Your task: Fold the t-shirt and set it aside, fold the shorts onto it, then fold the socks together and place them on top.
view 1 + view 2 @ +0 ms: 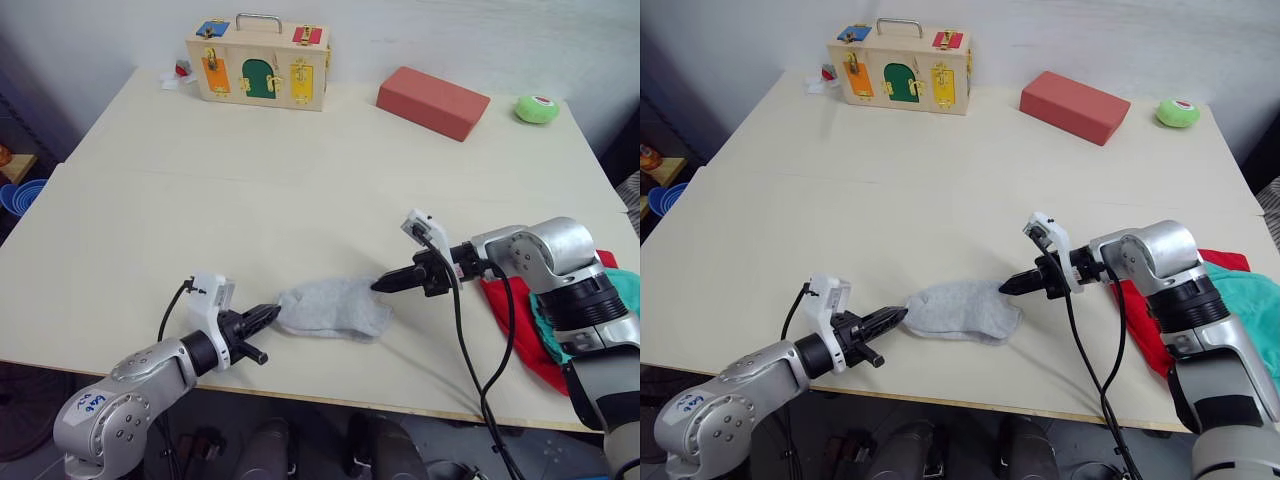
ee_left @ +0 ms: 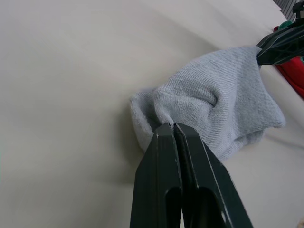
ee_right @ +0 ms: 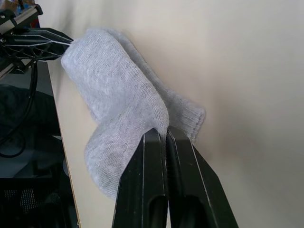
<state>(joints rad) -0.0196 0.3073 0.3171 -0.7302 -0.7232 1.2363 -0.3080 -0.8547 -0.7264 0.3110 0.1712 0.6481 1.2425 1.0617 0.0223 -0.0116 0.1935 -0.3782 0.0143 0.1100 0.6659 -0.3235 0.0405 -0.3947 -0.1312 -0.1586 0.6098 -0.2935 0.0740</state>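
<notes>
Socks lie near the front edge of the bench, pinched at opposite ends — the left gripper has its jaws pressed together on one end, the right gripper on the other. By the look of it the last step is in hand: next, one end must be carried over to meet the other, then the bundle taken to the pile at the right. There the t-shirt and the shorts sit largely behind the right arm — how neatly they are folded cannot be told.
</notes>
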